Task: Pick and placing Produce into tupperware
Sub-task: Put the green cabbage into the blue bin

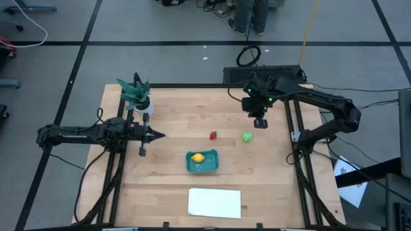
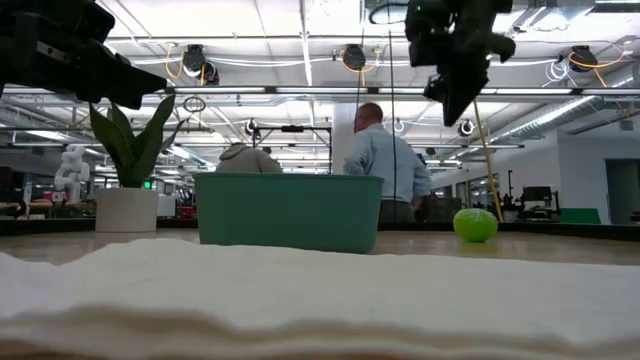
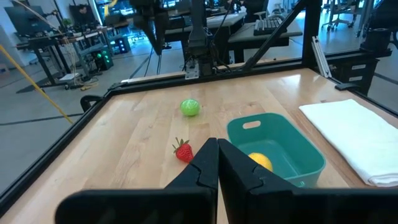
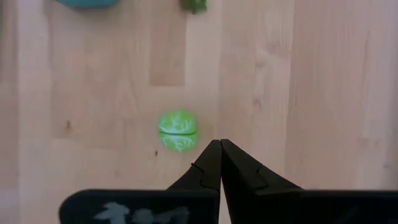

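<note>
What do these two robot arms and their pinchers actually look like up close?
Both are slim, matte black jointed arms with thin dark cables trailing from them. The left gripper ends in two pointed black fingers. The right gripper has the same tapered fingers and a small green light glowing on its wrist.

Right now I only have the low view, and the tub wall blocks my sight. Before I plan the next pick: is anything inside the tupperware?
Observer: Yes, the yellow lemon lies inside the tupperware.
Operator: I can't find the strawberry at all.
Observer: The red strawberry sits on the bare wood outside the tupperware, apart from it.
Operator: Is the right claw open over the green fruit?
Observer: No, the right claw is shut, and the green fruit lies on the table just off to one side of its tips, not between them.
</note>
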Available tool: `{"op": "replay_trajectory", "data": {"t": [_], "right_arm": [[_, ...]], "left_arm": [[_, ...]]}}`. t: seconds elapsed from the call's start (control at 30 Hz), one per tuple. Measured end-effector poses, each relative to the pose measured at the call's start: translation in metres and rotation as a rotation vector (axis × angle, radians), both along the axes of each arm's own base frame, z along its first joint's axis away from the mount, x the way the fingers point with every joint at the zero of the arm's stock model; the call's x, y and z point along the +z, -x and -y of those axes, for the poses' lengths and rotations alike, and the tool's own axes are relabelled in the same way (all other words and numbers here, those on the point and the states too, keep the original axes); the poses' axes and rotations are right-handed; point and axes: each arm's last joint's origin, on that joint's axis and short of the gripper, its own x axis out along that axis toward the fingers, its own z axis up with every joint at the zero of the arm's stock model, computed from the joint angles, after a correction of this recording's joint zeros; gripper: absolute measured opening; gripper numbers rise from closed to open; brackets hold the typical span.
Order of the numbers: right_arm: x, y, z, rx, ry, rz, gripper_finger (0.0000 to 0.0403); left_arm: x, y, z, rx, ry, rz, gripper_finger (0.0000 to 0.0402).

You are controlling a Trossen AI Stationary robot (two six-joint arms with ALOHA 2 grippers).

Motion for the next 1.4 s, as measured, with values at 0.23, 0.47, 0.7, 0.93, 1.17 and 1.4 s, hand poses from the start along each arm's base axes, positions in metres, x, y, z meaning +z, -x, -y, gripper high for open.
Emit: {"op": "replay_trajectory", "data": {"t": [0.23,0.47,0.7,0.93,1.17,1.4], "right_arm": [[0.027,-0.009,-0.019,0.107,0.019,0.021,0.0],[0.024,-0.017,-0.029,0.203,0.036,0.01,0.0],[0.015,-0.021,-0.027,0.176,0.005,-0.06,0.0],[0.014,-0.023,-0.026,0.17,0.024,-0.065,0.0],[0.013,-0.022,-0.026,0.145,0.014,-0.073,0.0],[0.013,-0.022,-0.027,0.113,0.003,-0.078,0.0024]], "left_arm": [[0.0,0.0,0.0,0.0,0.001,-0.002,0.0005],[0.0,0.0,0.0,0.001,0.006,-0.002,0.0005],[0.0,0.0,0.0,0.001,0.006,-0.002,0.0005],[0.0,0.0,0.0,0.001,0.006,-0.004,0.0005],[0.0,0.0,0.0,0.0,0.006,-0.004,0.0005],[0.0,0.0,0.0,0.001,0.008,-0.004,0.0005]]}}
